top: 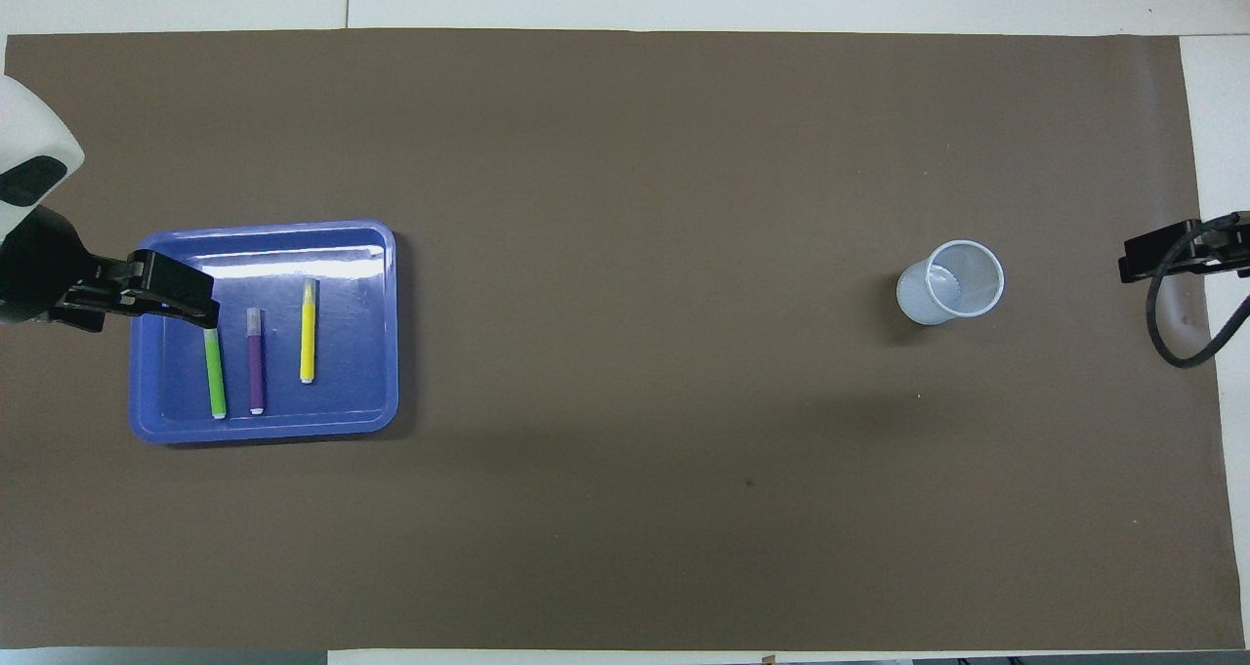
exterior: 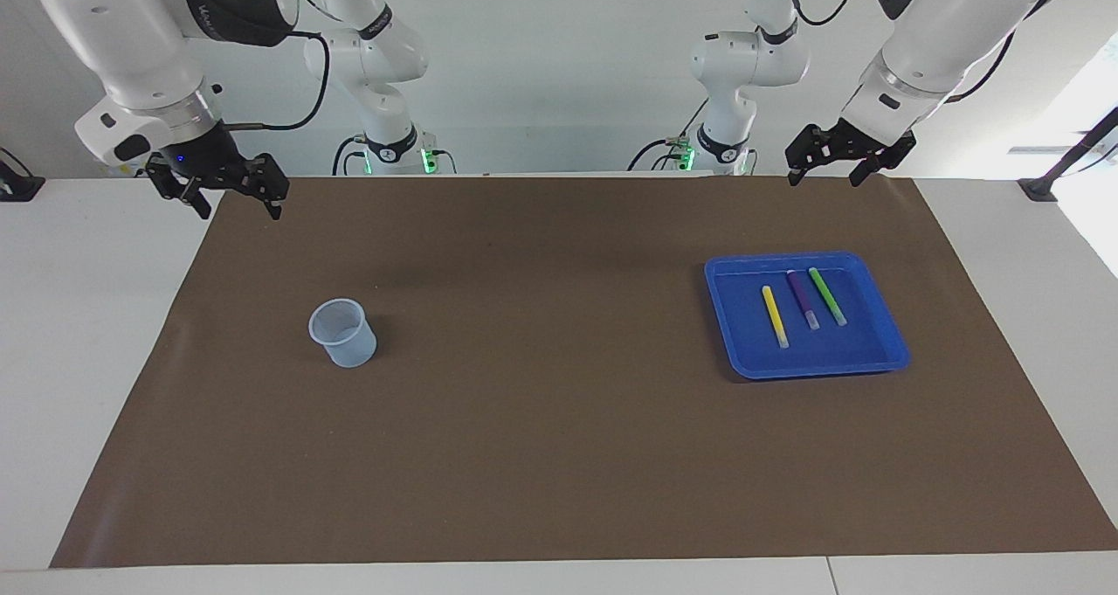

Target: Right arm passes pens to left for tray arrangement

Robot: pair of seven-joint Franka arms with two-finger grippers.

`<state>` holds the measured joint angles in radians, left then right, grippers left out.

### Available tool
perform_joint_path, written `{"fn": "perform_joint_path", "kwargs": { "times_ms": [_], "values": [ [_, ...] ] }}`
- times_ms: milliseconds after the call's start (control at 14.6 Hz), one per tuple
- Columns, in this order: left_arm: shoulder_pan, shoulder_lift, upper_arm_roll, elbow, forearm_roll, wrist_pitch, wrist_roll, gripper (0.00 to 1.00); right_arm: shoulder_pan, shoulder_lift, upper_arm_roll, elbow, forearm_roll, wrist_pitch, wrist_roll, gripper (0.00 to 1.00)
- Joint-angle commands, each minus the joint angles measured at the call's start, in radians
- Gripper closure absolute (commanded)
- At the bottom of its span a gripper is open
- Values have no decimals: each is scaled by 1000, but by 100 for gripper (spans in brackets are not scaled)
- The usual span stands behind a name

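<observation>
The bench (exterior: 87, 333) is white and covered almost edge to edge by a brown mat (exterior: 559, 455), and most of that mat lies bare, so there is wide open room through the middle and along the edge farthest from the robots. The right arm (exterior: 131, 44) waits raised over the mat's edge at its own end of the bench, its right gripper (exterior: 234, 200) hanging with jaws apart and nothing in them, well away from the pens. The left arm (exterior: 926, 44) is raised at its own end, and its left gripper (exterior: 830, 176) hangs about midway between the mat's long edges, jaws spread and empty; from overhead one black finger of it overlaps the tray's corner, but the facing view shows it high in the air and clear of everything. The blue tray (exterior: 734, 350) sits flat on the mat toward the left arm's end, with a raised rim and rounded corners, a strip of mat free on every side of it. An empty translucent pale-blue cup (exterior: 342, 333) stands upright toward the right arm's end, well apart from the tray. All three pens lie inside the tray, side by side and roughly parallel without touching: the yellow pen (exterior: 775, 315) toward the middle of the bench, the purple pen (exterior: 803, 300) between, the green pen (exterior: 826, 296) nearest the left arm's end, each with a pale whitish tip pointing away from the robots.
</observation>
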<state>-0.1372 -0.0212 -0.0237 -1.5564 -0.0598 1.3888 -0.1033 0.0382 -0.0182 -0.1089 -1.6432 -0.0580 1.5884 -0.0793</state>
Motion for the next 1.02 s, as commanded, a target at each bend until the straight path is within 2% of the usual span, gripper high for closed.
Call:
{"fn": "perform_joint_path", "kwargs": {
  "times_ms": [0, 956],
  "values": [
    [-4, 6, 13, 22, 4, -13, 10, 0, -15, -16, 9, -14, 21, -5, -8, 0],
    [-5, 6, 15, 24, 1, -16, 13, 0, -15, -16, 9, -14, 21, -5, -8, 0]
  ]
}}
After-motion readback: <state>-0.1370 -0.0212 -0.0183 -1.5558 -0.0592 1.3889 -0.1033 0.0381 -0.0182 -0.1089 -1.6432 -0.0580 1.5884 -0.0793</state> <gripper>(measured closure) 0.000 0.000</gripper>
